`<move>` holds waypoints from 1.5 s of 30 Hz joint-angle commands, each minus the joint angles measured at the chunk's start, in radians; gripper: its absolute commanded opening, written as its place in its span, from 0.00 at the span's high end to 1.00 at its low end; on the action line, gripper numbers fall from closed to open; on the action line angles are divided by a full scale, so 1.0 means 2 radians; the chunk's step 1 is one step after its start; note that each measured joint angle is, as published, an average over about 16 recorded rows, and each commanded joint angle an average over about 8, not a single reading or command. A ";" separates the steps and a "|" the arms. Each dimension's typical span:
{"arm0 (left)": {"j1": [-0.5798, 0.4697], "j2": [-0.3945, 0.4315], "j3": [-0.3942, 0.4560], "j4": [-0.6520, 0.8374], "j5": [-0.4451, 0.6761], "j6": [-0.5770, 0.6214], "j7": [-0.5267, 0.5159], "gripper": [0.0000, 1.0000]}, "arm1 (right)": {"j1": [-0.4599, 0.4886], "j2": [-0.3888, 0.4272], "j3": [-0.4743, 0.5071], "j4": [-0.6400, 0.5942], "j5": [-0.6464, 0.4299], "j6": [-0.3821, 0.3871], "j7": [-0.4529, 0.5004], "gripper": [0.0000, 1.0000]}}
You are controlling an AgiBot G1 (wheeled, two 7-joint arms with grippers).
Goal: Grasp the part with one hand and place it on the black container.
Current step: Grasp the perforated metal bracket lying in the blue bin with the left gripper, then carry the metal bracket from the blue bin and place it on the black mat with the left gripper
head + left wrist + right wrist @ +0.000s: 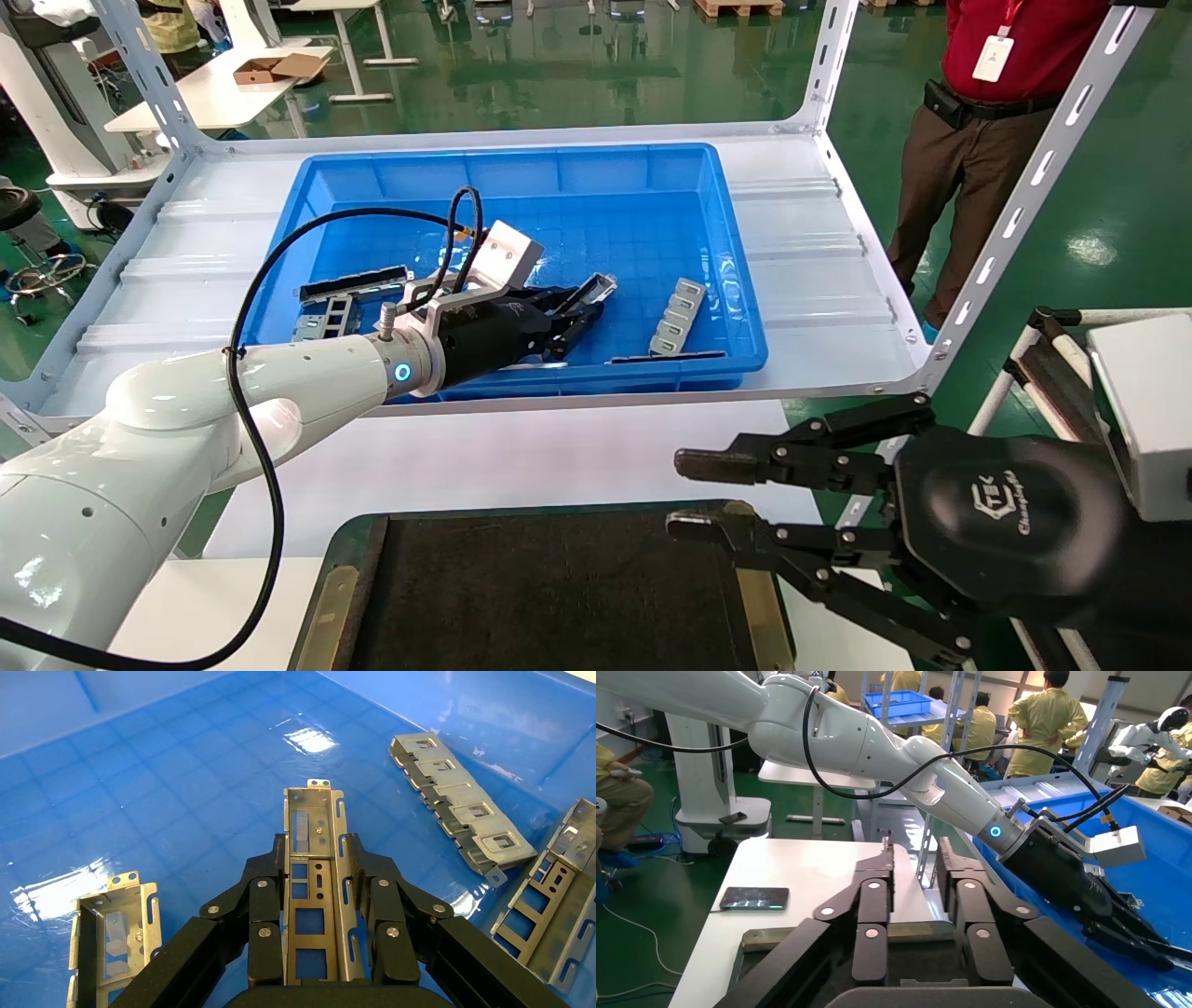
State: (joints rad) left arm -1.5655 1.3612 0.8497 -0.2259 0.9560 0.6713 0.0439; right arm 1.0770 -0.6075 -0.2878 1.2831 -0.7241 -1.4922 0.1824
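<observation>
- The left gripper (582,312) reaches into the blue bin (736,280), its black fingers (263,913) clamped on either side of the part (314,881), a slim silver-grey channel with rectangular cut-outs.
- The part runs lengthwise between the fingers and juts past the fingertips; from the left wrist view it seems to sit just above the bin floor, though whether it touches cannot be told.
- A wider silver plate with square holes (677,317) lies in the bin to the right of the held part, and a further bracket (555,903) lies near the bin's front wall.
- More metal pieces (326,317) sit in the bin's left half, behind the white left arm (307,382); one open bracket (116,934) lies close beside the gripper.
- The blue bin rests on a white shelf (829,252) of a metal rack.
- The right gripper (694,494) hovers in front of the bin and higher than the shelf, over the right edge of the black container (549,587), its fingers (873,903) mostly closed and holding nothing.
- The black container lies nearer the robot than the bin, with a brass-coloured strip (326,610) along its left side.
- A person in a red top (987,102) stands beyond the rack, to the right of the bin.
- A phone (754,898) lies on a white bench left of the black container.
</observation>
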 commanded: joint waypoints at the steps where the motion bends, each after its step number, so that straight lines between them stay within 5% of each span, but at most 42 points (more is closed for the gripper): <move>1: 0.000 0.000 0.003 0.000 -0.004 0.000 0.000 1.00 | 0.000 0.000 0.000 0.000 0.000 0.000 0.000 1.00; 28: -0.032 -0.004 0.005 -0.009 -0.090 -0.028 0.006 1.00 | 0.000 0.000 -0.001 0.000 0.001 0.000 0.000 1.00; 34: -0.032 -0.018 -0.005 -0.012 -0.117 0.036 0.004 1.00 | 0.000 0.000 -0.001 0.000 0.001 0.000 -0.001 1.00; 45: -0.002 -0.060 -0.028 -0.027 -0.165 0.254 0.026 1.00 | 0.000 0.001 -0.001 0.000 0.001 0.001 -0.001 1.00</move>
State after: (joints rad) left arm -1.5646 1.2406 0.7972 -0.2883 0.6298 1.1559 0.0879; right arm 1.0776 -0.6063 -0.2907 1.2831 -0.7221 -1.4909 0.1810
